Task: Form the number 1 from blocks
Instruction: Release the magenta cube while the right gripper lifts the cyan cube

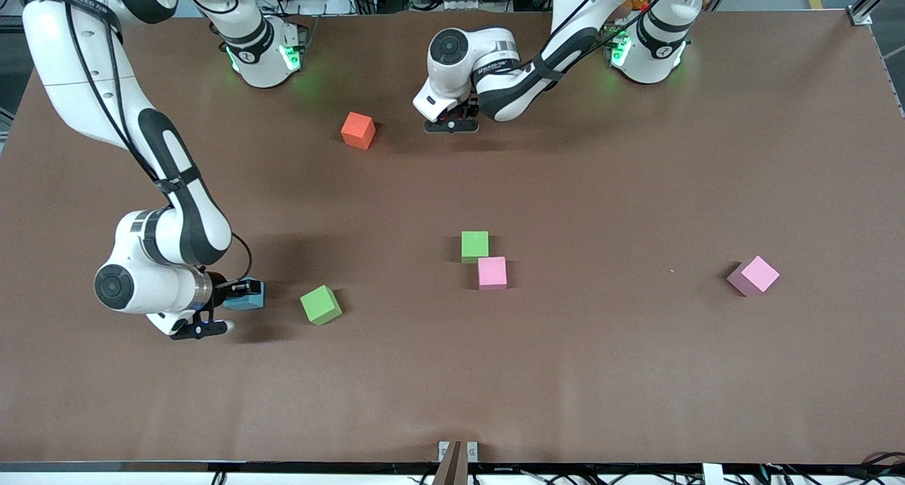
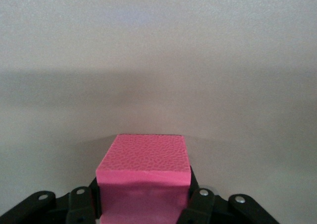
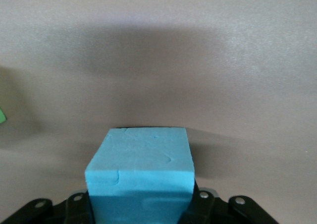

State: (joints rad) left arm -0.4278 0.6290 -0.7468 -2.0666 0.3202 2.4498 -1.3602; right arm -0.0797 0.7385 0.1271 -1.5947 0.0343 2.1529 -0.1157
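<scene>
My left gripper (image 1: 451,123) is low at the table near the robots' bases, beside the red block (image 1: 358,130). In the left wrist view the left gripper (image 2: 143,201) is shut on a pink block (image 2: 144,154). My right gripper (image 1: 232,295) is low toward the right arm's end, shut on the light blue block (image 1: 249,295), which fills the jaws (image 3: 141,157). One green block (image 1: 320,305) lies just beside the blue one. The other green block (image 1: 474,246) sits mid-table.
A pink cube (image 1: 492,273) touches the mid-table green block's corner, nearer to the front camera. A second pink cube (image 1: 754,276) lies toward the left arm's end. The brown table (image 1: 636,372) is bare along the front edge.
</scene>
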